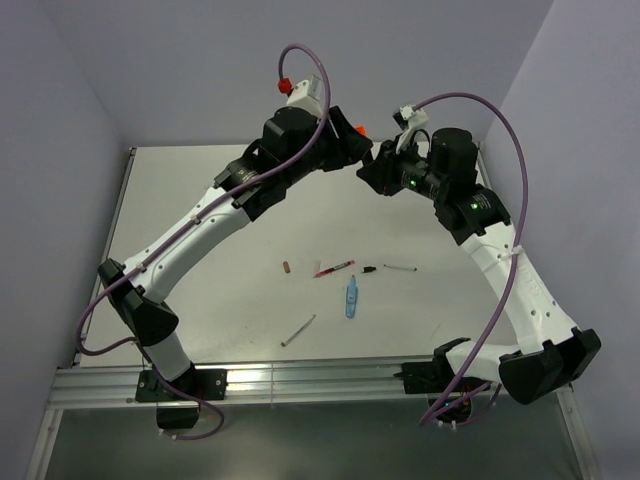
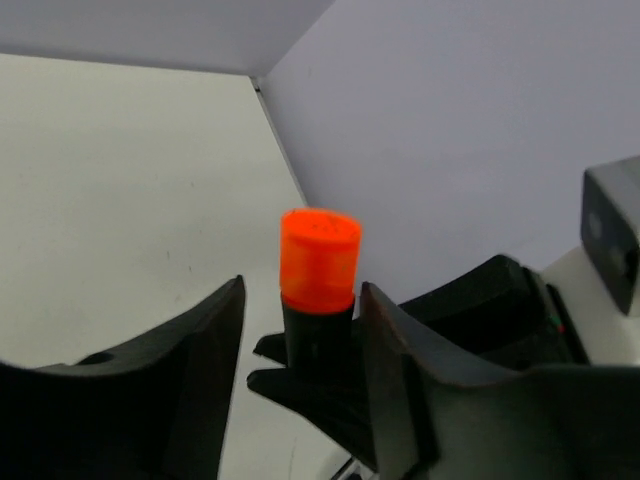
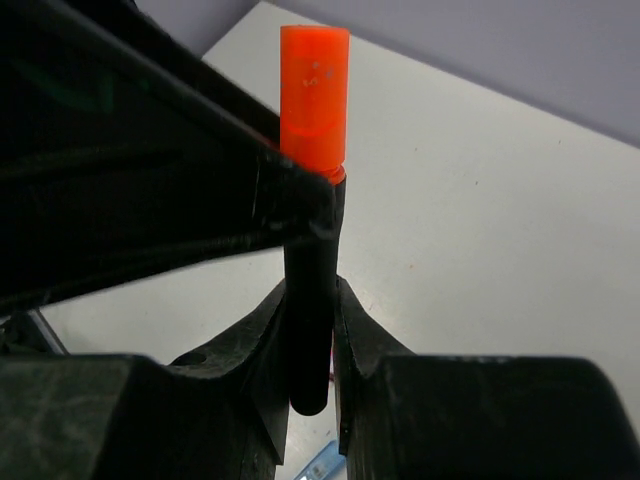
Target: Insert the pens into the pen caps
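Note:
A stubby black marker (image 3: 310, 300) with an orange cap (image 3: 314, 95) on its end is held high above the table, my right gripper (image 3: 312, 330) shut on its black body. My left gripper (image 2: 302, 290) stands open around the capped end. Its left finger (image 2: 205, 370) is clear of the marker and its right finger (image 2: 395, 360) is close beside the orange cap (image 2: 320, 258). From above, the orange cap (image 1: 357, 128) shows where the two grippers meet. On the table lie a red pen (image 1: 334, 268), a light-blue marker (image 1: 351, 297), a grey pen (image 1: 298, 330) and a white pen (image 1: 400, 267).
A small black cap (image 1: 369, 269) lies between the red and white pens, and a dark red cap (image 1: 287, 267) lies left of the red pen. Lilac walls close the table at the back and sides. A metal rail (image 1: 300, 380) runs along the near edge.

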`<state>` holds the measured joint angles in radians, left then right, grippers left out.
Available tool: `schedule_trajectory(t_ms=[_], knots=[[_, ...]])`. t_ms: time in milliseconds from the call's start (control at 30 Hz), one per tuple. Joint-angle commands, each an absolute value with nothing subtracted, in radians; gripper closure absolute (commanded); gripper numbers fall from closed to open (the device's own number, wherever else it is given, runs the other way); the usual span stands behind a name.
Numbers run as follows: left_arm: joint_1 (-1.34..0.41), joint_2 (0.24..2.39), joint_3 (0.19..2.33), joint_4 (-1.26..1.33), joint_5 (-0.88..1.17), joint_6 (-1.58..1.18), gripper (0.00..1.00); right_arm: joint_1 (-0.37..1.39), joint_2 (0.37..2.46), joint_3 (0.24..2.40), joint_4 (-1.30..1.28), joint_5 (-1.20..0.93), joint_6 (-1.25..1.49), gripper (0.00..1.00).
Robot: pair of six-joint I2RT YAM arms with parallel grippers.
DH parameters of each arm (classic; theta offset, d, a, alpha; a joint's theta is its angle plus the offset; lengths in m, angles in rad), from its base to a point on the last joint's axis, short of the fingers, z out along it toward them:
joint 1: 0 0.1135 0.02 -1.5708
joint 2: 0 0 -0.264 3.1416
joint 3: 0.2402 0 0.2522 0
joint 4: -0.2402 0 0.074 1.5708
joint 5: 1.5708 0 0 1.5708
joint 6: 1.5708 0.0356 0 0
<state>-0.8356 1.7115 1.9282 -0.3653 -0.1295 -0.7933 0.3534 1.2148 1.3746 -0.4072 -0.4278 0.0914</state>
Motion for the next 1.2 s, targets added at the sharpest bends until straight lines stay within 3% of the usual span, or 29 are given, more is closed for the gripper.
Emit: schedule_trajectory(t_ms=[0,33,167,333,500,733,933,1167], knots=[[-0.818,1.652,1.928,-0.374,-0.025,-0.801,0.43,0.357,1.201,1.436,-0.278,-0.429,0.078,1.00],[-0.802,1.648,1.933,-0.361,-0.017,-0.796,0.33,0.357,1.200,1.433,-0.276,-0.442,0.080,1.00],[-0.776,1.618,1.948,-0.330,-0.008,-0.764,0.16,0.357,1.206,1.420,-0.264,-0.511,0.089,1.00],[-0.723,1.525,1.870,-0.259,0.096,-0.715,0.09,0.350,1.212,1.408,-0.255,-0.644,0.094,1.00],[-0.577,1.431,1.790,-0.134,0.404,-0.635,0.12,0.339,1.224,1.405,-0.245,-0.820,0.098,1.00],[-0.445,1.347,1.660,-0.009,0.652,-0.581,0.14,0.339,1.238,1.355,-0.108,-1.055,0.253,1.00],[-0.445,1.354,1.586,0.120,0.759,-0.661,0.26,0.341,1.266,1.302,0.101,-1.180,0.465,1.00],[-0.462,1.400,1.565,0.219,0.824,-0.756,0.29,0.347,1.264,1.292,0.135,-1.189,0.502,1.00]])
